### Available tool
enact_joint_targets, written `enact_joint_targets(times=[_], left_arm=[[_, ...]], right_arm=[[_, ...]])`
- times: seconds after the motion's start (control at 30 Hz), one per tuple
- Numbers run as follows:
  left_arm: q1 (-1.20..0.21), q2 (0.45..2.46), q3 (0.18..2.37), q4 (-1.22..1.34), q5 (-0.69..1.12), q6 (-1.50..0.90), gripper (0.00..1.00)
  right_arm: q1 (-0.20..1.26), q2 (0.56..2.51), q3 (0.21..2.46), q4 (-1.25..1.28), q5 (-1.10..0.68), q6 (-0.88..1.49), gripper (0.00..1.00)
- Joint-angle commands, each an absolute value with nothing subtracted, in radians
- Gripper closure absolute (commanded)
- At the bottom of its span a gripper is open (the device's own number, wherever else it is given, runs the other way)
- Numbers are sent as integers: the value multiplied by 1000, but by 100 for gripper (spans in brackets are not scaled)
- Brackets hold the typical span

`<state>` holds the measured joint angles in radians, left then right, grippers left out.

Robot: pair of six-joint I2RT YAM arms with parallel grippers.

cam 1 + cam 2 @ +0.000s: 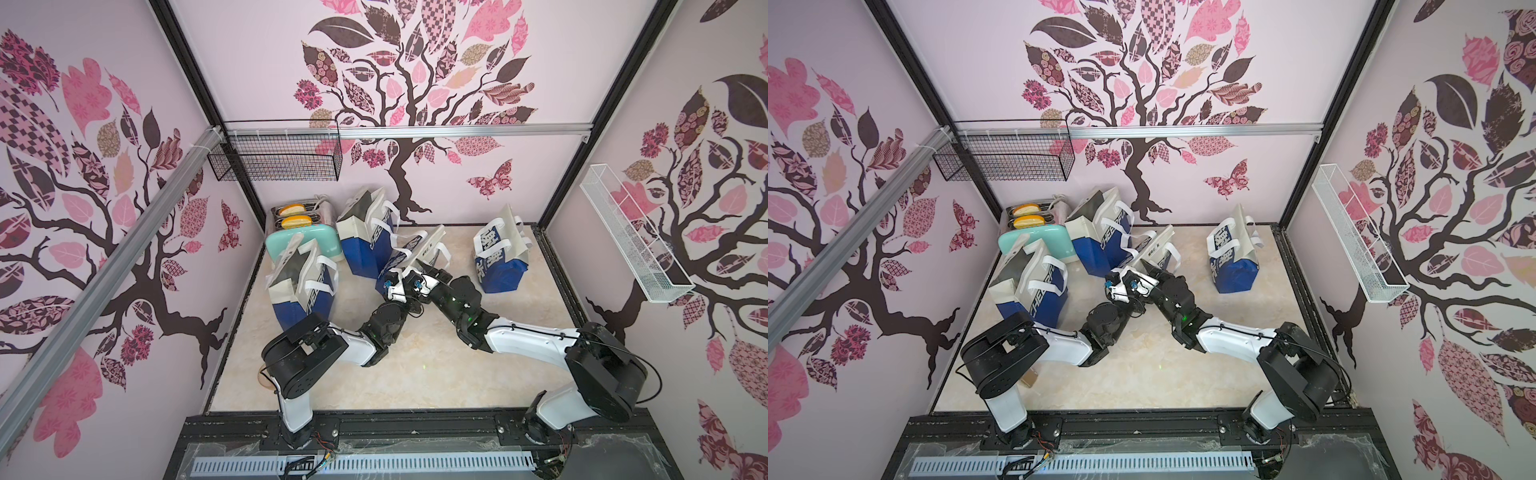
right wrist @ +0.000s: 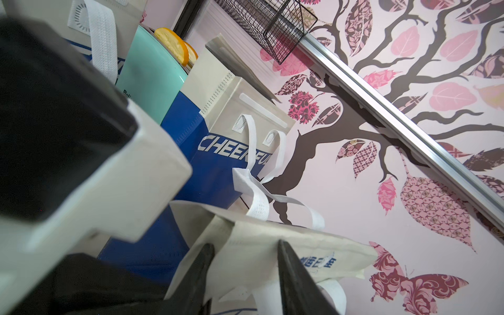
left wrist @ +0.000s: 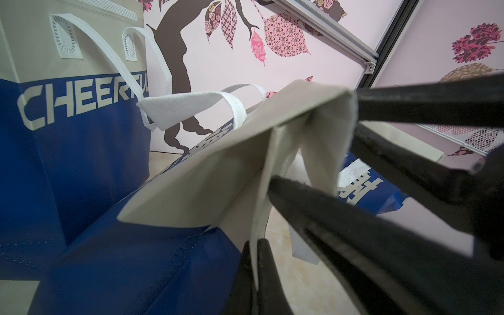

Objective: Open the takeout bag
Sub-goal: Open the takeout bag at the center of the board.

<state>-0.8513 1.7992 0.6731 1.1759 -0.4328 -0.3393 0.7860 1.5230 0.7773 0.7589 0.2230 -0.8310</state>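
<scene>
We see pale pink walls (image 1: 270, 62) printed with dark trees and pink leaves, a beige marbled floor (image 1: 415, 374), a black wire basket (image 1: 278, 160) under an aluminium rail (image 1: 457, 131), a white wire basket (image 1: 631, 241) on the right wall

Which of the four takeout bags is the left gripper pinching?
The tilted, flattened middle bag: the left gripper is shut on its rim. The other three bags stand upright.

Takeout bag (image 3: 212, 169): matt non-woven cloth. Toaster (image 2: 147, 79): glossy mint shell. Basket (image 1: 278, 162): black metal wire.

"CHEERFUL" across blue bag (image 2: 212, 174); takeout bag (image 2: 300, 245) print blurred, perhaps Chinese.
</scene>
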Motion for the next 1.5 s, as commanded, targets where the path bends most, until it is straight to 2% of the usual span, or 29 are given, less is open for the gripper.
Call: enact_joint_targets(times=[0.0, 0.37, 0.63, 0.7, 0.73, 0.77, 0.9, 1.0, 1.27, 1.47], left_arm=[[-858, 1815, 677, 1168, -397, -329, 100], [-861, 1799, 657, 1168, -395, -317, 100], [-861, 1793, 652, 1168, -392, -310, 100], [-861, 1789, 651, 1167, -394, -307, 100], [-861, 1784, 649, 1168, -396, -305, 100], [-861, 1781, 647, 1167, -400, -304, 100], [-861, 1747, 635, 1111, -438, -306, 100], [-861, 1703, 642, 972, -488, -349, 100], [-861, 1644, 634, 816, -542, -450, 100], [-858, 1623, 618, 804, -534, -484, 100]], right_arm=[[801, 1564, 812, 876, 295, -865, 59], [831, 1753, 859, 1161, 415, -977, 61], [833, 1838, 913, 1191, 420, -1034, 62], [832, 1860, 920, 1204, 427, -1057, 74], [831, 1869, 922, 1219, 433, -1076, 83], [831, 1877, 927, 1230, 440, -1107, 100], [841, 1870, 975, 1222, 542, -1298, 100], [841, 1835, 999, 1229, 557, -1463, 100], [844, 1673, 1091, 780, 515, -1605, 100], [856, 1649, 1168, 569, 552, -1664, 100]])
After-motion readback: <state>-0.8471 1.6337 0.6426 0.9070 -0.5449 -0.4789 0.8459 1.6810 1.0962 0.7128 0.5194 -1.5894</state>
